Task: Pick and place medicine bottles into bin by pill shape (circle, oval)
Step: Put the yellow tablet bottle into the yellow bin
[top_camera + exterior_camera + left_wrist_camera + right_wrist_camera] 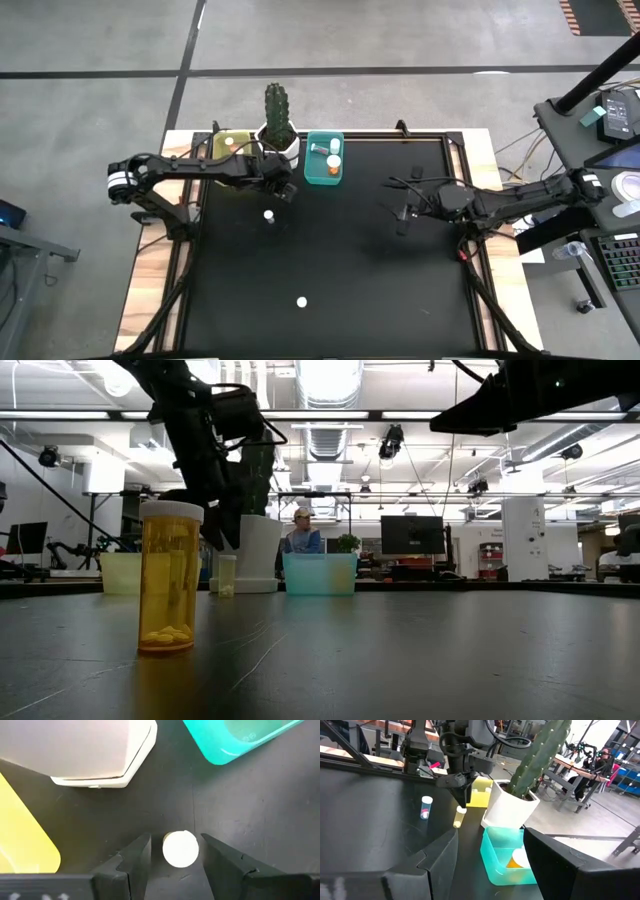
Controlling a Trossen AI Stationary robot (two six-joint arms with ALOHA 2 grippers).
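Observation:
A small medicine bottle with a white cap (pixel 180 849) and a pale yellow body (pixel 458 817) stands upright on the black table, in front of the white cactus pot (pixel 280 140). My left gripper (pixel 175 855) hangs open just above it, pointing steeply down, one finger on either side of the cap, touching nothing. In the high view the gripper (pixel 285 190) hides this bottle. Two more bottles stand free on the table, one close by (pixel 269 215) and one near the front edge (pixel 301 301). My right gripper (pixel 403 215) waits open at the right, held level.
A yellow bin (pixel 222 152) with two bottles stands left of the pot, and a teal bin (pixel 312 175) with a few bottles stands right of it. Both sit at the table's far edge. In the low view the orange bottle (pixel 170 575) stands close to the camera.

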